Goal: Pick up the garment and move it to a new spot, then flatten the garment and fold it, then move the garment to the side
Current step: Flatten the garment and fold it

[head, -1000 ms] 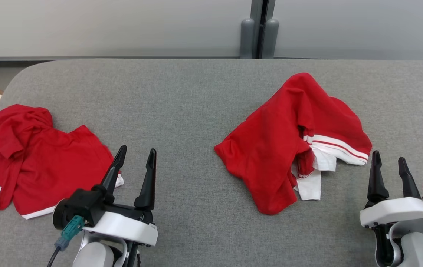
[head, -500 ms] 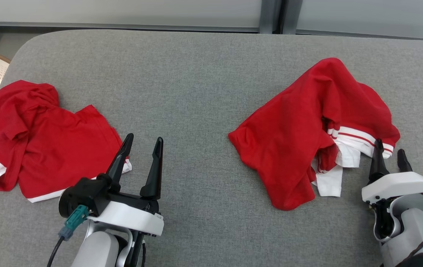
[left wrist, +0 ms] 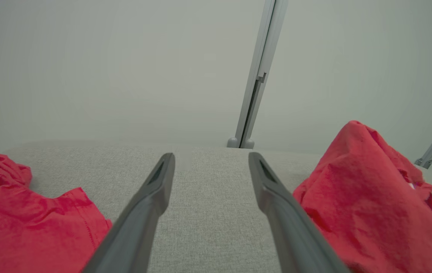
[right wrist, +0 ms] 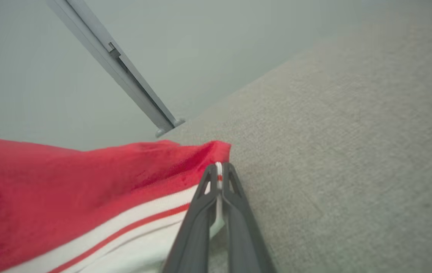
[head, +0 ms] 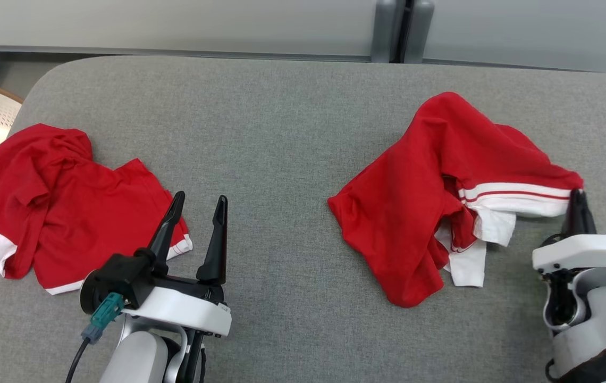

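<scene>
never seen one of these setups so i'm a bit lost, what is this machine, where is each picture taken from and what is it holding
All three pictures come from cameras on one two-armed robot. The wide one is taken from its head and looks down on a grey padded surface. The white-and-black parts at the bottom are its two hands, each with two long dark fingers. The other two pictures are taken from the wrists and look along those fingers.

Two crumpled red garments with white trim lie on the surface, the left garment and the right garment.

The left hand is open and holds nothing; it sits near the left garment. The right hand is shut on the white striped edge of the right garment. The right wrist view shows that pinch close up.
</scene>
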Robot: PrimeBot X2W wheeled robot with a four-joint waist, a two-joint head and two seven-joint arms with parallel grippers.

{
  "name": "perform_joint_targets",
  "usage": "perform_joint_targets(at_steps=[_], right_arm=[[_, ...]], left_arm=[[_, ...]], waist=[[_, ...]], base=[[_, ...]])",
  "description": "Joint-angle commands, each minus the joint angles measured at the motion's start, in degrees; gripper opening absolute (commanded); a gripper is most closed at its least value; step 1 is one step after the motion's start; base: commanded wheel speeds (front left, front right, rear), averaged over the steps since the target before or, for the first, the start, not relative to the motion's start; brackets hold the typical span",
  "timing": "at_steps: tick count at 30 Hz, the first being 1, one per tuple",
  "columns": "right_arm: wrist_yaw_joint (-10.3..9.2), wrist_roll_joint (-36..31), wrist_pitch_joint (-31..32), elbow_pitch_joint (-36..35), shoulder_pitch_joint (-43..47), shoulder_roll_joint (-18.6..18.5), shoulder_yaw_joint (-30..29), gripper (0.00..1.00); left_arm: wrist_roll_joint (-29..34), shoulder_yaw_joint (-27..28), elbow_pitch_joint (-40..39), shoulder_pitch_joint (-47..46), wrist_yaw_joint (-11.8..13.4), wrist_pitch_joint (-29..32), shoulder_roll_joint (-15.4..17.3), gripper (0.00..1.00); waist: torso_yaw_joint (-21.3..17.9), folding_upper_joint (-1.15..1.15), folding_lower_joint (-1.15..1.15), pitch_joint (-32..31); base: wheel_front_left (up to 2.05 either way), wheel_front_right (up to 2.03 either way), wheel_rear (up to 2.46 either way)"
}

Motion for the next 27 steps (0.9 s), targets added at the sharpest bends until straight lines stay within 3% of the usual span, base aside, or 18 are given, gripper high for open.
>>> perform_joint_targets(at_steps=[1,5,10,15,20,27], right_arm=[[0.16,0.87,-0.41,-1.67,0.37,-0.98,-1.61,0.00],[0.15,1.58,-0.66,-5.53,-0.77,-3.93,-7.41,0.00],[0.16,-5.88,-0.67,-10.01,-4.77,-8.49,-15.18,0.00],[0.16,-11.51,1.81,-16.49,-11.76,-10.92,-17.22,0.00],[0.16,-15.02,5.27,-26.43,-16.20,-10.95,-10.64,0.00],[0.15,-13.88,12.45,-37.38,-13.44,-9.94,10.53,0.00]], left_arm=[[-0.23,0.20,0.10,0.60,0.21,-0.01,0.19,1.00],[-0.60,0.14,0.13,1.46,0.51,-0.01,0.18,1.00],[-0.36,-0.23,0.66,2.16,0.51,-0.01,0.20,1.00],[-0.48,0.06,0.76,3.13,0.55,-0.01,0.19,1.00],[-0.89,-0.10,0.21,4.06,0.86,-0.01,0.19,1.00],[-1.10,0.03,-0.99,3.84,1.16,-0.01,0.17,1.00]], waist=[[-0.40,0.00,0.00,-1.18],[-0.78,0.00,0.00,-3.13],[-0.64,0.00,0.00,-5.40],[0.06,0.00,0.00,-7.34],[1.40,0.00,0.00,-8.65],[4.29,0.00,0.00,-8.58]], base=[[0.00,0.00,0.00],[0.00,0.00,0.00],[0.00,0.00,0.00],[0.00,0.00,0.00],[0.00,0.00,0.00],[0.00,0.00,0.00]])
